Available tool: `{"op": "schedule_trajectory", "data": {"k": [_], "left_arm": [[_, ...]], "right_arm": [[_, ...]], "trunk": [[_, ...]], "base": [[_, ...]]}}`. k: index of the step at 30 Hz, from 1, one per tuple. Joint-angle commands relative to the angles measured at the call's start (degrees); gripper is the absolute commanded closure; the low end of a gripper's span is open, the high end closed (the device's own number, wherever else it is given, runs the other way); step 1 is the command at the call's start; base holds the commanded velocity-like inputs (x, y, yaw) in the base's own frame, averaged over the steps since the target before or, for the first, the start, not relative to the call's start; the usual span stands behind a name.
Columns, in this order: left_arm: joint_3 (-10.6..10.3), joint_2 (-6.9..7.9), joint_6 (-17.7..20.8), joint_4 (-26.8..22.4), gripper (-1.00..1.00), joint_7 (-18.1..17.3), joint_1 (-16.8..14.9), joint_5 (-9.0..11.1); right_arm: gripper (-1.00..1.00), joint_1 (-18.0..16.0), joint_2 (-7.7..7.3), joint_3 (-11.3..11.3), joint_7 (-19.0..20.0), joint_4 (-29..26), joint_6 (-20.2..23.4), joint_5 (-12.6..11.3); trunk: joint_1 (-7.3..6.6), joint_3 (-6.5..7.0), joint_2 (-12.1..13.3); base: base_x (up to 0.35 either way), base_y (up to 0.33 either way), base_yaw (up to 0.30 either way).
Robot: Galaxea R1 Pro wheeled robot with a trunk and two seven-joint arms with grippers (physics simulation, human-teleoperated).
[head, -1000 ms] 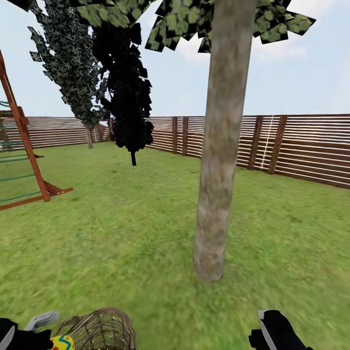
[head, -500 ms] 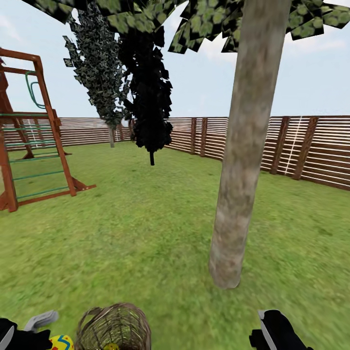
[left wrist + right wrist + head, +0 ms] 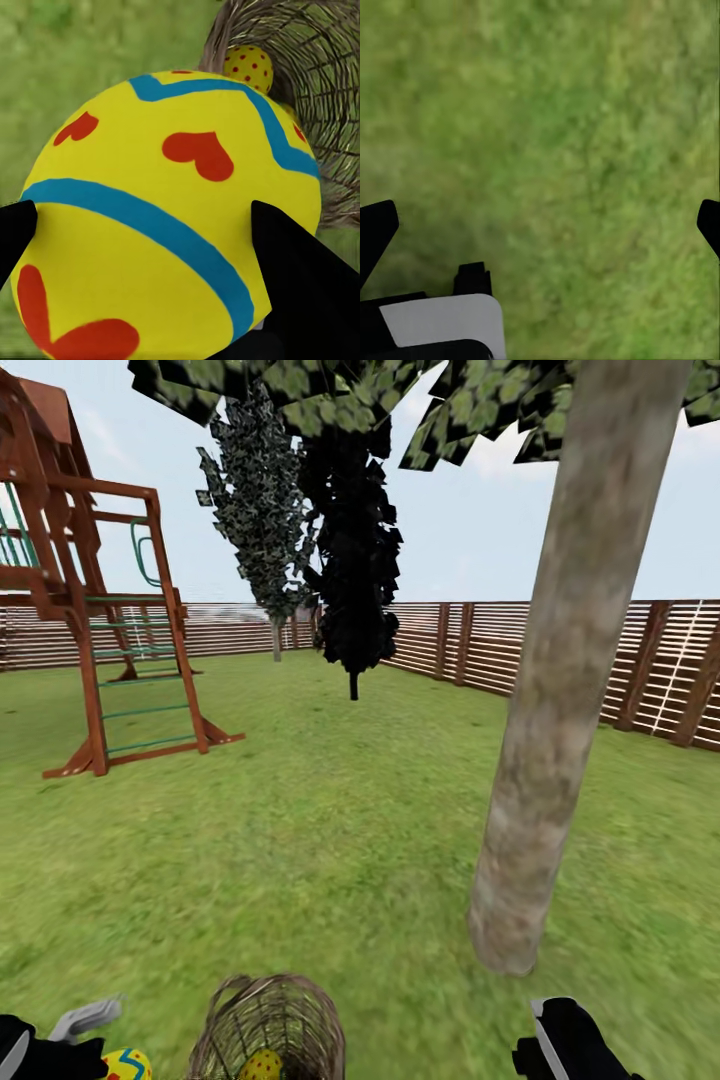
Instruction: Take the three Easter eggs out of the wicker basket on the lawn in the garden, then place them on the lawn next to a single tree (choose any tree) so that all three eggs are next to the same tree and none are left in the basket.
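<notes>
- Left end effector (image 3: 142, 225) clenched around one Easter egg (image 3: 165, 217), just beside the wicker basket (image 3: 268, 1025).
- Second egg (image 3: 262, 1066) inside the basket on the lawn (image 3: 330, 840), near the tree (image 3: 560, 690).
- Right end effector (image 3: 540, 225) spread wide, holding nothing, above grass.

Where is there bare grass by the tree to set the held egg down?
Bare lawn spreads between the tree, the wicker basket and the play frame. It is crowded around the basket, beside the left gripper holding an Easter egg.

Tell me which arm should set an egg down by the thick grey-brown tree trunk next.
Probably the left: the left gripper already clamps a yellow egg with blue stripes, while the right gripper is open over bare lawn, though nearer the trunk.
</notes>
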Motion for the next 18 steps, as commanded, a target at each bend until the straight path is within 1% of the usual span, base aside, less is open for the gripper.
{"op": "schedule_trajectory", "data": {"k": [1, 5, 6, 7, 9, 10, 13, 18], "left_arm": [[0.15, -0.02, 0.35, -0.03, 1.0, -0.11, -0.06, 0.06], [0.4, 0.33, 0.27, -0.1, 1.0, -0.03, -0.06, 0.21], [0.76, 0.48, 0.23, -0.12, 1.0, -0.03, -0.06, 0.23], [1.76, 0.62, 0.25, -0.12, 1.0, -0.06, -0.06, 0.23], [5.03, 0.73, 0.26, -0.13, 1.0, -0.28, -0.06, 0.17], [6.26, 0.69, 0.26, -0.13, 1.0, -0.33, -0.06, 0.09], [6.86, 0.57, 0.26, -0.13, 1.0, -0.3, -0.06, -0.01], [6.85, 0.51, 0.26, -0.13, 1.0, -0.22, -0.06, -0.02]], "right_arm": [[-1.0, -0.01, 0.0, -0.02, 0.04, -0.08, 0.29, 0.21], [-1.0, -0.01, 0.01, 0.05, 0.01, -0.03, 0.24, 0.21], [-1.0, -0.01, 0.01, 0.06, 0.01, -0.04, 0.23, 0.21], [-1.0, -0.01, 0.0, 0.07, 0.01, -0.06, 0.22, 0.21], [-1.0, -0.01, 0.03, 0.07, 0.01, -0.08, 0.22, 0.21], [-1.0, -0.01, 0.06, 0.07, 0.01, -0.05, 0.22, 0.21], [-1.0, -0.01, 0.08, 0.16, 0.01, -0.04, 0.22, 0.21], [-1.0, -0.01, 0.08, 0.18, 0.01, -0.06, 0.22, 0.21]], "trunk": [[0.0, -0.07, -0.04], [0.0, -0.07, -0.04], [0.0, -0.07, -0.04], [0.0, -0.07, -0.04], [0.0, -0.07, -0.04], [0.0, -0.07, -0.04], [0.0, -0.07, -0.04], [0.0, -0.07, -0.04]], "base": [[0.0, 0.0, 0.29], [0.0, 0.0, 0.29], [0.0, 0.0, 0.29], [0.0, 0.0, 0.29], [0.0, 0.0, 0.29], [0.0, 0.0, 0.29], [0.0, 0.0, 0.29], [0.0, 0.0, 0.29]]}}
